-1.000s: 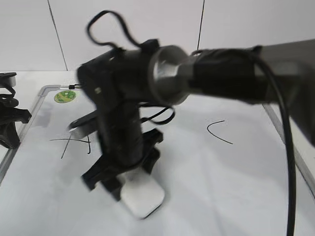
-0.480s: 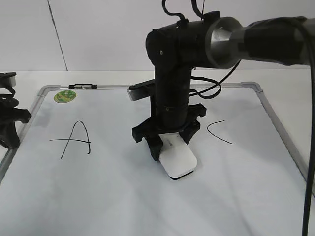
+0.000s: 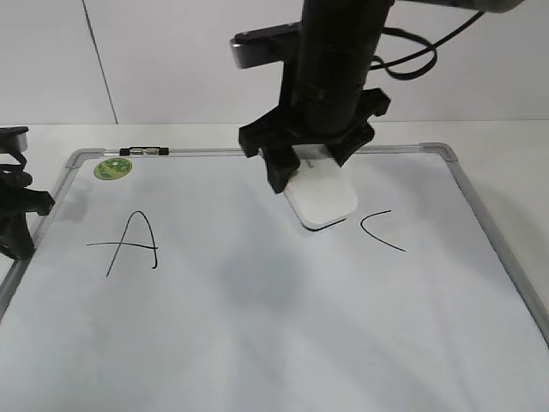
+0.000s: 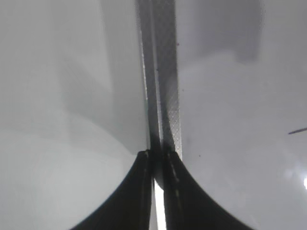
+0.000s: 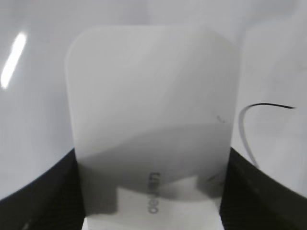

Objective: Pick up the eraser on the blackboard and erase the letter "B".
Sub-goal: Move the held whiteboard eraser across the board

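Observation:
My right gripper point(image 3: 313, 167) is shut on the eraser point(image 3: 322, 202), a white oblong block with tiny grey print. It holds the block tilted, its lower end at the blackboard point(image 3: 257, 326), between the black "A" point(image 3: 133, 243) and the black "C" point(image 3: 382, 230). In the right wrist view the eraser point(image 5: 151, 120) fills the space between the dark fingers point(image 5: 43, 196), with the "C" stroke point(image 5: 244, 124) just to its right. No "B" stroke shows anywhere. My left gripper point(image 3: 13, 223) rests at the board's left edge, its jaws closed point(image 4: 157, 158) over the grey frame point(image 4: 163, 72).
A round green sticker point(image 3: 113, 168) sits at the board's far left corner, with a small dark clip point(image 3: 146, 151) on the far frame beside it. The board lies on a white table against a white wall.
My right gripper has carried the eraser from the front left of the board's middle to the right and toward the far edge, ending beside the "C". The left gripper has not moved.

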You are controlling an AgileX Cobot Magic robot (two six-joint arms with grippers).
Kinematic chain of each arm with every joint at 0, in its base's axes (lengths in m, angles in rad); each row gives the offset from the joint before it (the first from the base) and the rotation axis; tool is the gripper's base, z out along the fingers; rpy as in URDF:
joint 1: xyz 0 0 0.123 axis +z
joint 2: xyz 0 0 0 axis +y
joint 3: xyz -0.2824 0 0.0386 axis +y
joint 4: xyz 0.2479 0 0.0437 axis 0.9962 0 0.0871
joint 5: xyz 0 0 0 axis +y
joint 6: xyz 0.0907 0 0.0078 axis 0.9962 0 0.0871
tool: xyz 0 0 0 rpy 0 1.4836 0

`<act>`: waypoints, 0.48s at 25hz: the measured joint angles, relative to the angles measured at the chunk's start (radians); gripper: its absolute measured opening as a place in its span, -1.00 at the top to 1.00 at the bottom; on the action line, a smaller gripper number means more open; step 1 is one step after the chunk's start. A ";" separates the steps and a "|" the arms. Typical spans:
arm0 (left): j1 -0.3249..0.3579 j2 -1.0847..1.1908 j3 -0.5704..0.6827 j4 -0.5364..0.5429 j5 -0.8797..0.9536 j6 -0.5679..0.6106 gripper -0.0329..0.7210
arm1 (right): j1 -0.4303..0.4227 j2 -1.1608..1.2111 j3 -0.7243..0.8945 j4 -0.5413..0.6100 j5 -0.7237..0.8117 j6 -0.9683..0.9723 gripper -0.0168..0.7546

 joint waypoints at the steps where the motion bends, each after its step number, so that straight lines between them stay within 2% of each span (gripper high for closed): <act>1: 0.000 0.000 0.000 0.000 0.000 0.000 0.87 | -0.016 -0.009 0.000 -0.014 0.000 0.005 -0.44; 6: 0.000 0.000 0.000 0.000 0.001 0.000 0.87 | -0.162 -0.026 0.000 -0.007 0.002 0.016 -0.44; 12: 0.000 0.000 0.000 0.002 0.001 0.000 0.87 | -0.387 -0.028 0.000 0.121 0.002 -0.043 -0.44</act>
